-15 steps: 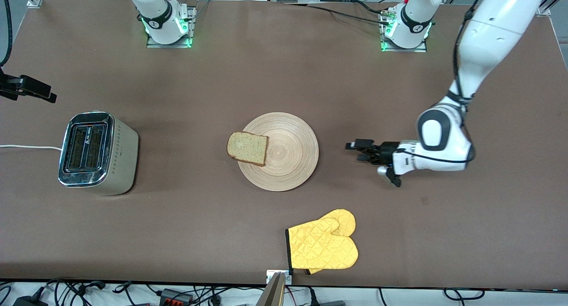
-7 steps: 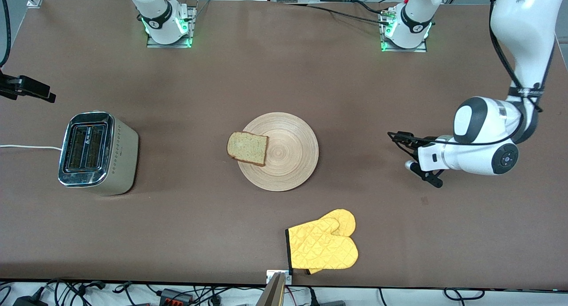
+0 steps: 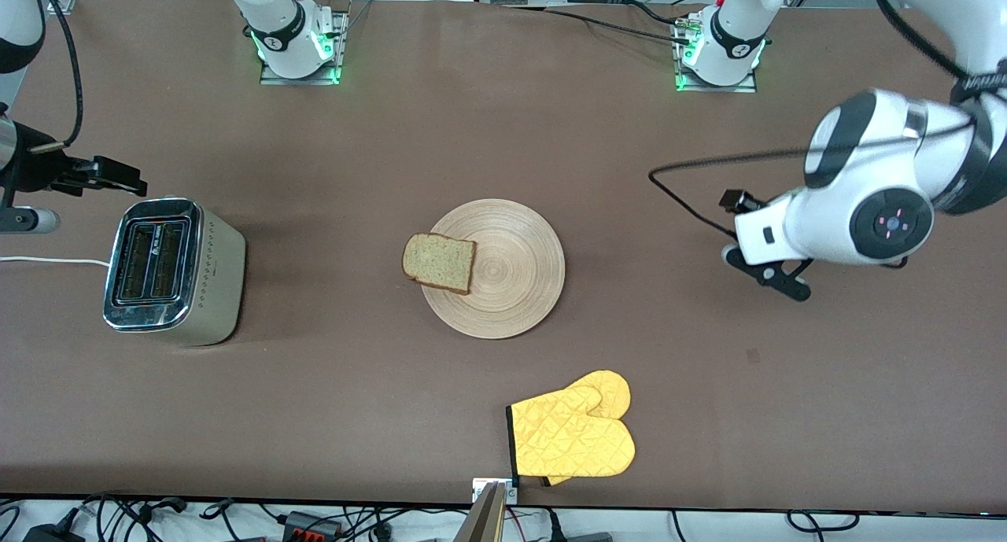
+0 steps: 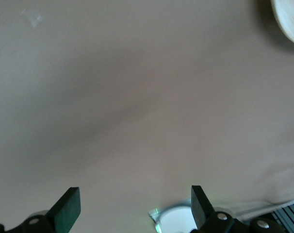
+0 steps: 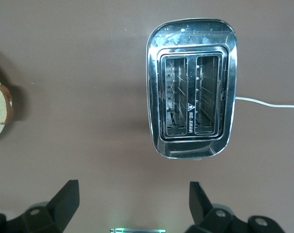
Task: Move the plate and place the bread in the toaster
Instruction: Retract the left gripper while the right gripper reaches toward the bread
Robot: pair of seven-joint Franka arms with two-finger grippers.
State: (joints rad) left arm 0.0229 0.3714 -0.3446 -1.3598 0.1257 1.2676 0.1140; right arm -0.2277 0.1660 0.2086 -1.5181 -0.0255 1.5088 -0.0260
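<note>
The round tan plate (image 3: 511,278) lies mid-table; a sliver of it shows in the left wrist view (image 4: 290,19). The bread (image 3: 439,263) rests on the plate's rim toward the right arm's end, overhanging the rim, and also shows in the right wrist view (image 5: 1,103). The chrome-topped toaster (image 3: 173,271) stands at the right arm's end with both slots empty (image 5: 191,90). My right gripper (image 3: 110,178) (image 5: 133,196) hangs open and empty over the table beside the toaster. My left gripper (image 3: 738,201) (image 4: 132,204) is open and empty, raised over bare table toward the left arm's end.
A yellow oven mitt (image 3: 572,436) lies nearer the front camera than the plate, close to the table edge. The toaster's white cord (image 3: 47,260) runs off the right arm's end of the table. Both arm bases (image 3: 297,50) (image 3: 720,54) stand along the table's farthest edge.
The left arm has pulled back from the plate toward its own end of the table, lifting and turning its hand. The right arm has come into view beside the toaster.
</note>
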